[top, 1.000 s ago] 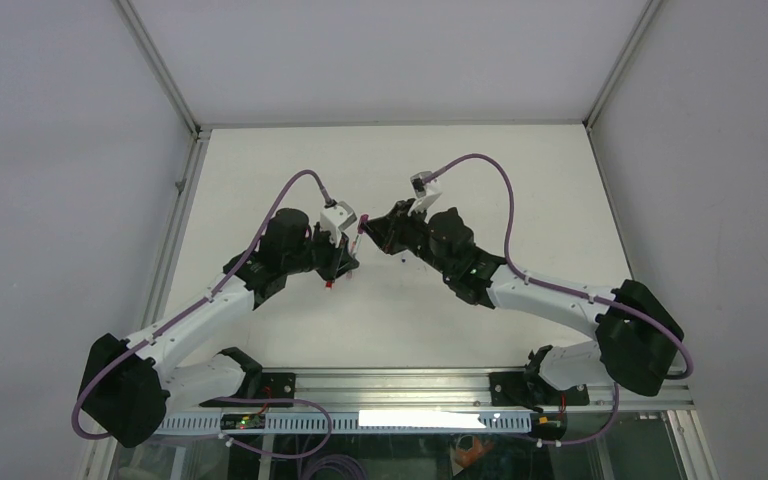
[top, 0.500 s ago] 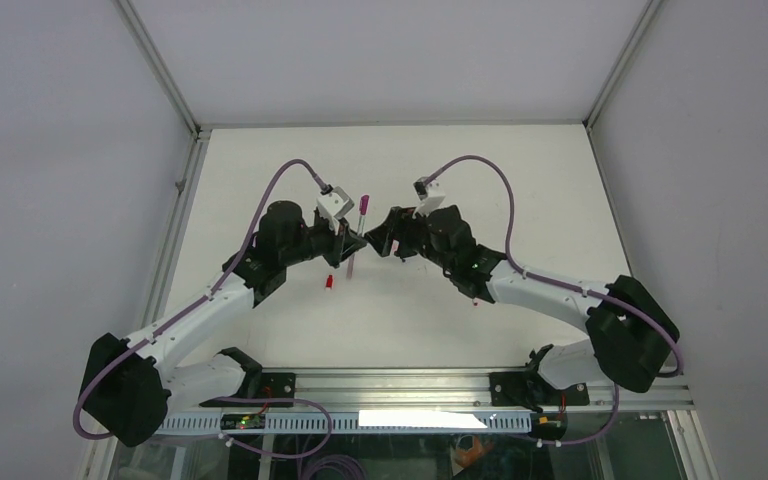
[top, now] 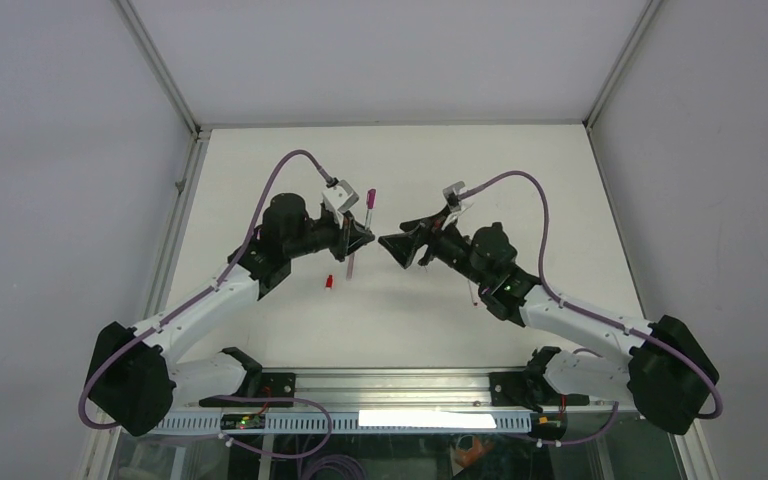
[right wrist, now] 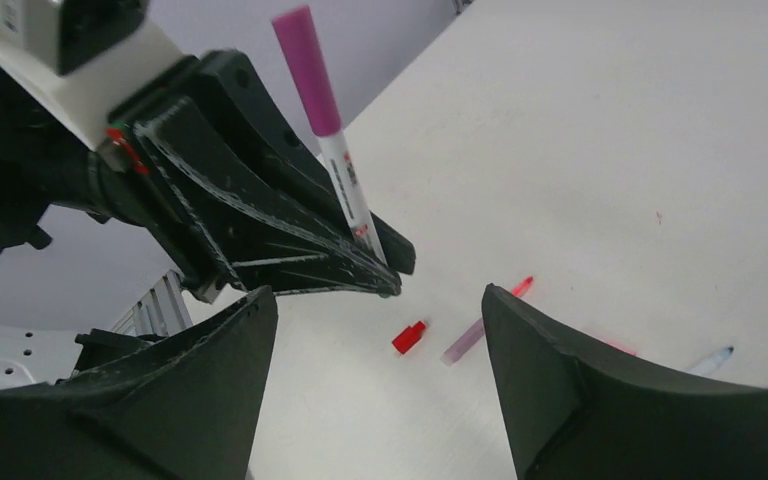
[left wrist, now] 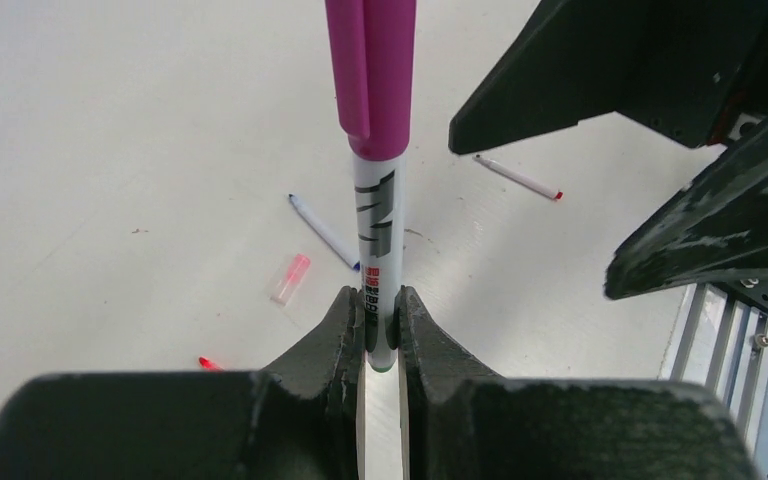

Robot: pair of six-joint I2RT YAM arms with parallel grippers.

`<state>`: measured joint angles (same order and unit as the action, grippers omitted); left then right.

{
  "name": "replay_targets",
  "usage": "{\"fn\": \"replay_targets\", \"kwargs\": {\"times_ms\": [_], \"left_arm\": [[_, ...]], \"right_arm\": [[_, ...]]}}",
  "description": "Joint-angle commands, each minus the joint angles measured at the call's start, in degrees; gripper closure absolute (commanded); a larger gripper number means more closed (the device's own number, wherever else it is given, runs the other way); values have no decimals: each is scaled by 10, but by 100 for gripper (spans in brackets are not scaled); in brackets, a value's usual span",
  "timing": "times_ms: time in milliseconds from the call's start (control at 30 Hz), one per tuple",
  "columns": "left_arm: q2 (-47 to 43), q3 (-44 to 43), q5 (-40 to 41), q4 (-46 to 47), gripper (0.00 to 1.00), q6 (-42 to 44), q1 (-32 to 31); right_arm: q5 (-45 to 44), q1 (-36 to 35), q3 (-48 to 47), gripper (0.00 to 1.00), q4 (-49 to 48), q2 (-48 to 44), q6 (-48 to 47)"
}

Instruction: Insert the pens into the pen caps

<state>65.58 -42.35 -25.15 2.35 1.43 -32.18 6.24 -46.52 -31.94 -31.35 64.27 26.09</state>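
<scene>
left gripper (left wrist: pixel 380 320): clamped on the lower barrel of the held pen, one finger pressing each side.
held pen (left wrist: pixel 378 215): white barrel with black and red print. It stands up out of the left fingers, in the air over the middle of the surface, slightly left of centre.
magenta cap (left wrist: pixel 372 70): sits on the top end of the held pen, pushed down onto the barrel.
right gripper (right wrist: pixel 378 298): fingers spread wide apart and pointed at the left gripper, near the held pen but not touching it.
red cap (right wrist: pixel 410 337): lies on the surface near the left gripper, on its near-edge side.
pale pink cap (left wrist: pixel 290 278): lies flat close beside the blue-tipped pen. It looks like a cap, though it is small and somewhat blurred.
blue-tipped pen (left wrist: pixel 324 231): uncapped, flat on the surface near its middle, apart from the red cap.
red-tipped pen (left wrist: pixel 518 178): uncapped, flat on the surface right of centre, beside the right arm (top: pixel 560 310).
table (top: pixel 520 200): white surface carrying the loose pens and caps.
</scene>
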Motion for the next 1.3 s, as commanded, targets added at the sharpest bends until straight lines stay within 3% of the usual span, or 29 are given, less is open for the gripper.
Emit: {"fn": "replay_targets", "kwargs": {"times_ms": [0, 367, 833, 1100, 1133, 1200, 1267], "left_arm": [[6, -27, -40, 32, 100, -3, 1], [25, -30, -93, 32, 100, -10, 1], [42, -13, -105, 44, 100, -12, 1], [33, -6, -96, 44, 100, -7, 3], [33, -6, -96, 45, 100, -8, 4], [32, -3, -96, 46, 100, -8, 5], [31, -3, -94, 46, 100, -8, 5]], "right_arm": [[21, 7, 1, 23, -77, -25, -43], [2, 14, -60, 24, -127, 30, -68], [22, 21, -109, 38, -137, 82, -60], [42, 26, -123, 64, -112, 98, -44], [46, 26, -125, 70, -110, 100, -42], [47, 27, -126, 95, -105, 102, -40], [46, 27, -125, 100, -102, 103, -39]]}}
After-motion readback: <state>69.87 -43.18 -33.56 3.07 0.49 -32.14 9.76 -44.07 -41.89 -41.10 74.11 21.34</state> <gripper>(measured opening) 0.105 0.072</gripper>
